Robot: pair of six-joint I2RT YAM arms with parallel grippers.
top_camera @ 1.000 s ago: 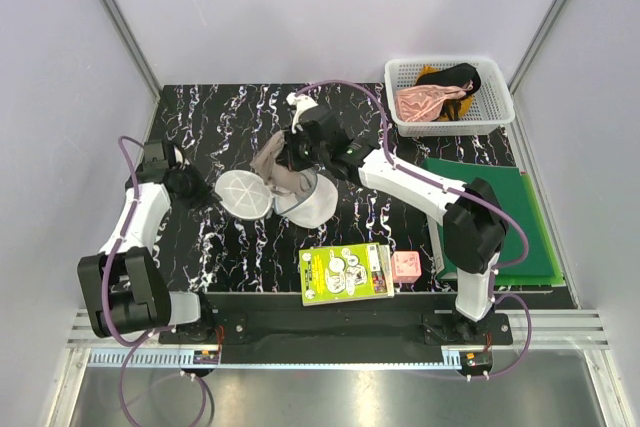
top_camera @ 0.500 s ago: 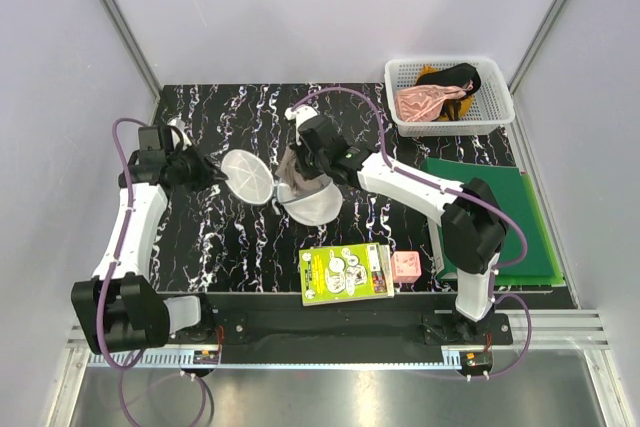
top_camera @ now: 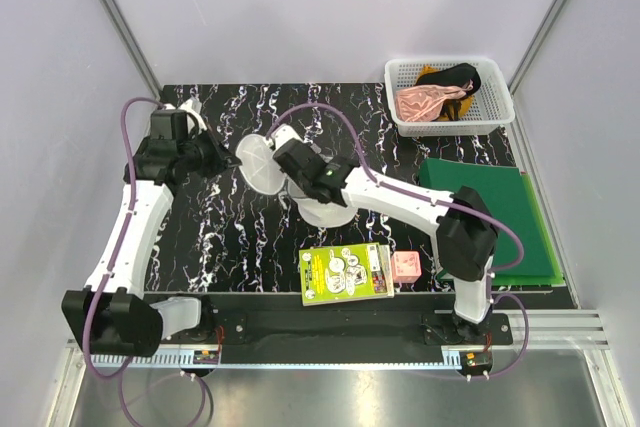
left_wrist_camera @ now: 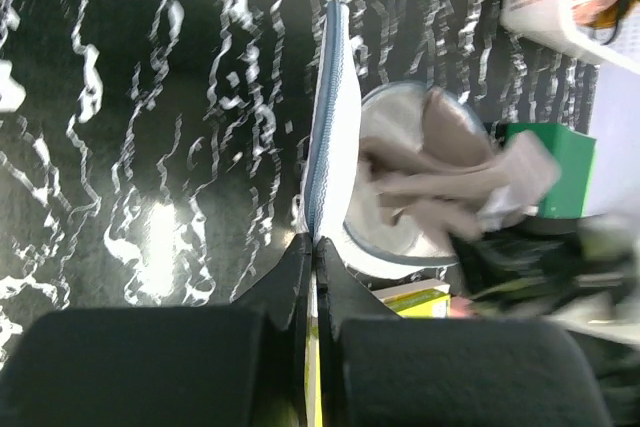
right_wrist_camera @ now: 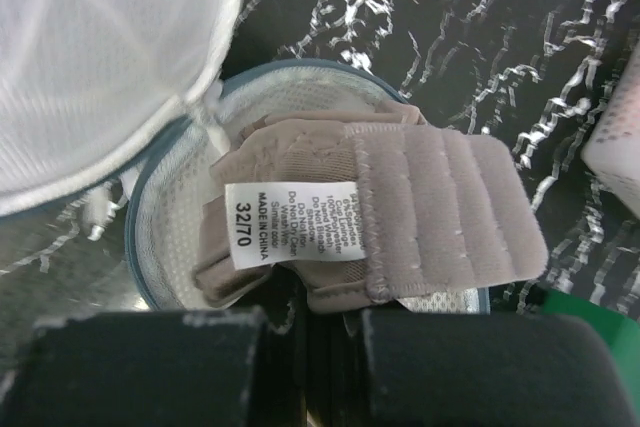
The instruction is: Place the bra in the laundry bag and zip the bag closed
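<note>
On the black marbled table [top_camera: 210,237], left gripper [left_wrist_camera: 312,243] clamps the laundry bag [left_wrist_camera: 333,117], right gripper [right_wrist_camera: 303,299] the bra [right_wrist_camera: 410,197].

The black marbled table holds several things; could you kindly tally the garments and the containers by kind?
Garments: 3 (beige soft fabric bra, pink frilly garment, black garment with yellow trim)
Containers: 2 (white round mesh laundry bag, white plastic lattice basket)
Total: 5

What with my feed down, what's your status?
Left hand shut on laundry bag lid, open. Right hand shut on bra over bag. Bra end overhangs rim.
</note>
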